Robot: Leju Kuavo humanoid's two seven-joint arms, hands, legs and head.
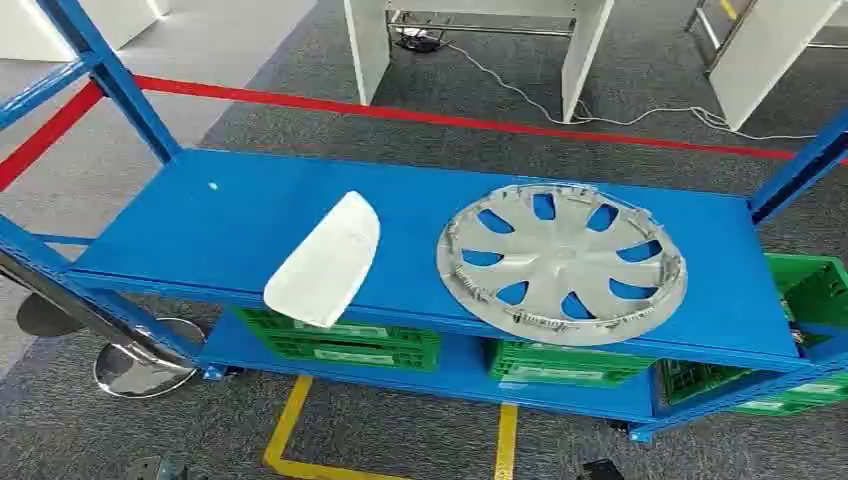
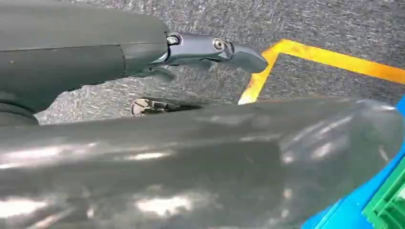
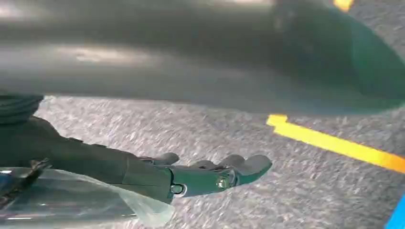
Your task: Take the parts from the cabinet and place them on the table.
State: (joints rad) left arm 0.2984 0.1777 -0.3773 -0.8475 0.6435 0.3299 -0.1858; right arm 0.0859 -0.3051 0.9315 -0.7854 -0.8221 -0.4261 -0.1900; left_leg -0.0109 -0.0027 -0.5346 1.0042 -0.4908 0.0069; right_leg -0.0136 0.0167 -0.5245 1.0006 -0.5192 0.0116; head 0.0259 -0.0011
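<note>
On the blue cabinet shelf [image 1: 230, 215] lie two parts. A silver wheel cover [image 1: 560, 262] with several spokes lies flat on the right half. A white curved plastic shell [image 1: 325, 262] rests on the left half, its near end hanging over the shelf's front edge. My left hand [image 2: 205, 50] hangs over the grey carpet with its fingers stretched out and nothing in it. My right hand [image 3: 210, 174] also hangs above the carpet, fingers extended and apart, empty.
Green crates [image 1: 340, 340] sit on the lower shelf, another green crate [image 1: 815, 290] at the right. Blue uprights [image 1: 110, 75] frame the cabinet. Yellow floor tape [image 1: 290, 430] runs in front, red tape [image 1: 450, 118] behind. A round metal base [image 1: 140, 368] stands at the left.
</note>
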